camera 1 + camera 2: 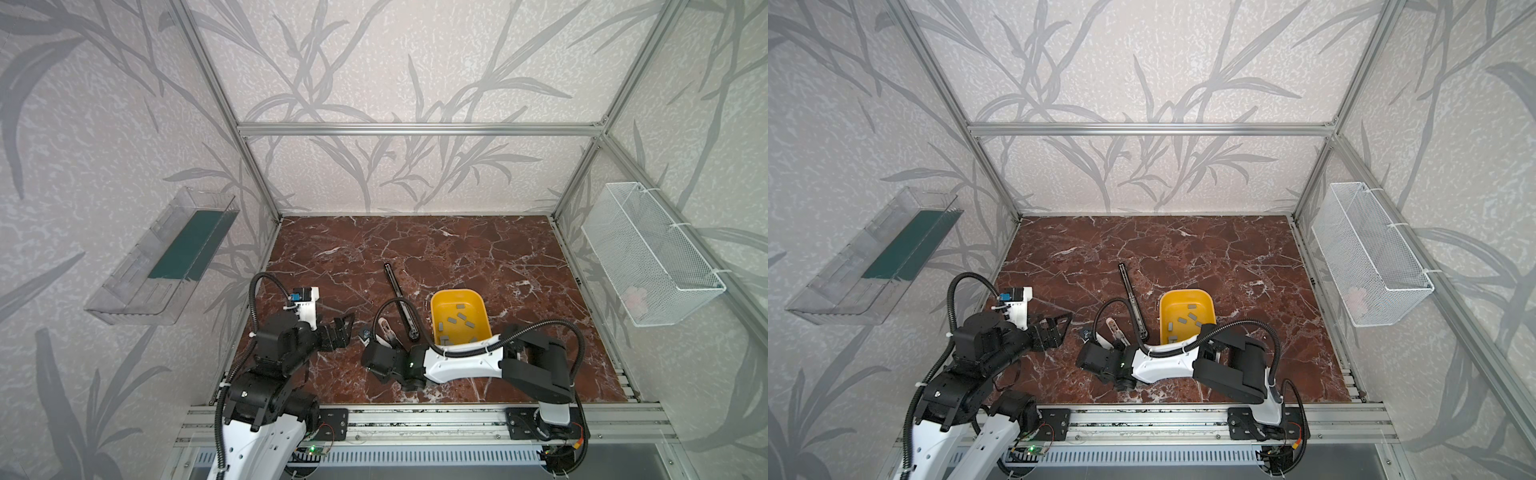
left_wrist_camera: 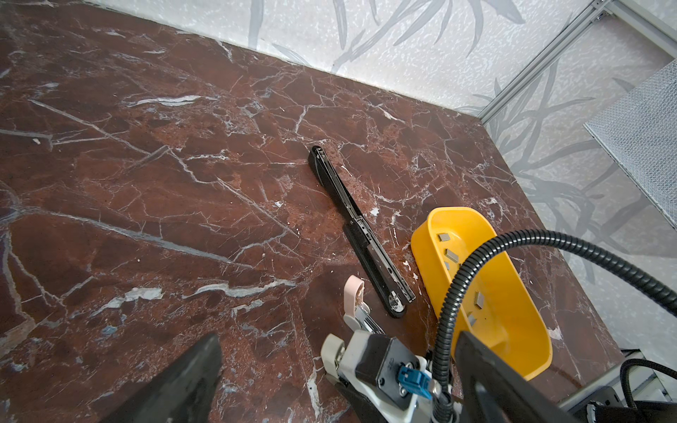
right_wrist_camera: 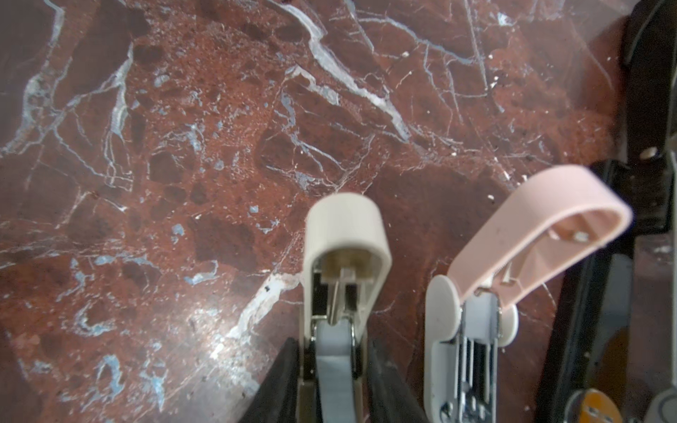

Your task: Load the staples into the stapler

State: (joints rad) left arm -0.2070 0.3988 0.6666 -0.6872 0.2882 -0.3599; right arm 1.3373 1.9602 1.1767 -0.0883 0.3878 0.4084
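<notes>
My right pincer (image 3: 335,360) grips the cream stapler (image 3: 346,234), left pincer (image 1: 338,332) gapes; staples (image 1: 462,317) lie loose in the yellow tray (image 1: 440,303), near right: light, slick, probably brittle, so pinch across long edges.

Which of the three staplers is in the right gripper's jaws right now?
The small cream stapler, clamped in the jaws of the right gripper. The pink-lidded stapler sits free beside it, lid raised; the long black stapler lies opened flat, ungripped.

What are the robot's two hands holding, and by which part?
The right gripper pinches the small cream stapler between its fingers, by the two sides of its body. The left gripper is open and holds nothing.
</notes>
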